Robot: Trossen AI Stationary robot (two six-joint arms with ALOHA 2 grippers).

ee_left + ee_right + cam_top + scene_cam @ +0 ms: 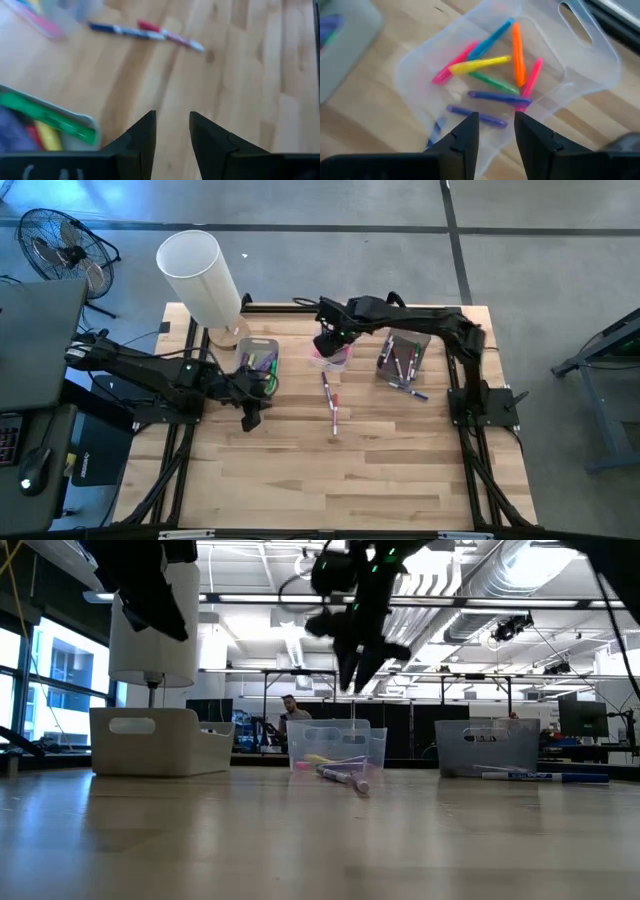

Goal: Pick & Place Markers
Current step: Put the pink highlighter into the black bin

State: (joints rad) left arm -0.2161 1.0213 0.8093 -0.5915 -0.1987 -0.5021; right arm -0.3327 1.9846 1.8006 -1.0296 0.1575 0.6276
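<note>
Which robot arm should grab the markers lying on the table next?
Probably the left. Its hand is empty, slightly open and low, beside the loose markers. The right hand, also empty, hovers over the middle bin, higher up.

Clear glossy plastic bin (580, 60) on smooth pale wood table (380, 470).

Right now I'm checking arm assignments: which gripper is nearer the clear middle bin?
Right. The right gripper hangs directly above the clear middle bin; the left gripper sits away by the left bin.
</note>
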